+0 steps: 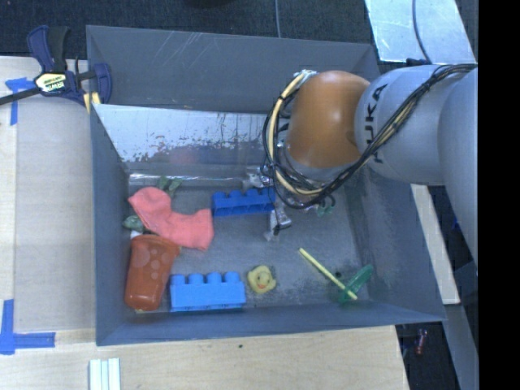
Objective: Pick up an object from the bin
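Can't tell if the gripper (277, 220) is spread or pinched, the orange cover (321, 120) hides it. It's low down just beside the right end of the dark blue brick (242, 202), mid-bin (110, 242). Pink cloth (172, 218) further left, lighter blue brick (207, 291) near the front wall

The arm (431, 128) is extended into the bin (227, 71) from over its right edge, with its thick grey link laid across the upper right corner. The wrist is capped by a rounded orange cover (325, 120), around which black and yellow cables (280, 149) are looped. The gripper (276, 218) is pointed downward beneath the cover and is placed near the bin's middle, somewhat toward the back wall. It is seen low over the floor; whether the floor is touched cannot be judged.
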`<action>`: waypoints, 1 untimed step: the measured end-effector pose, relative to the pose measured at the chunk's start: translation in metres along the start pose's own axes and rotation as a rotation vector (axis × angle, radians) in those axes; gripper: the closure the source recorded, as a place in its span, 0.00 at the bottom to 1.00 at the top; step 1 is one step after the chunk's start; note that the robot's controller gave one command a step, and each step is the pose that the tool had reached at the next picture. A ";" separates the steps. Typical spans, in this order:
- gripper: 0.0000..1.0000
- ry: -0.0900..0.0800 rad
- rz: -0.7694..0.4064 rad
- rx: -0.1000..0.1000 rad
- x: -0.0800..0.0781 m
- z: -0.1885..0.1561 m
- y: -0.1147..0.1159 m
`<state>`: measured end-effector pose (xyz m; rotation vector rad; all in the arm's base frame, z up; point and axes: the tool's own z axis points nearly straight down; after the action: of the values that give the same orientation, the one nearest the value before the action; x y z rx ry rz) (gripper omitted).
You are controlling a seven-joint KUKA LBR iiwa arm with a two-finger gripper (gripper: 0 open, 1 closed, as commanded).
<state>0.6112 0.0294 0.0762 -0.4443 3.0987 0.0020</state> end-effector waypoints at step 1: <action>1.00 -0.003 -0.029 0.003 -0.008 0.005 0.051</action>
<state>0.6050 0.0808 0.0711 -0.4881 3.0889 -0.0017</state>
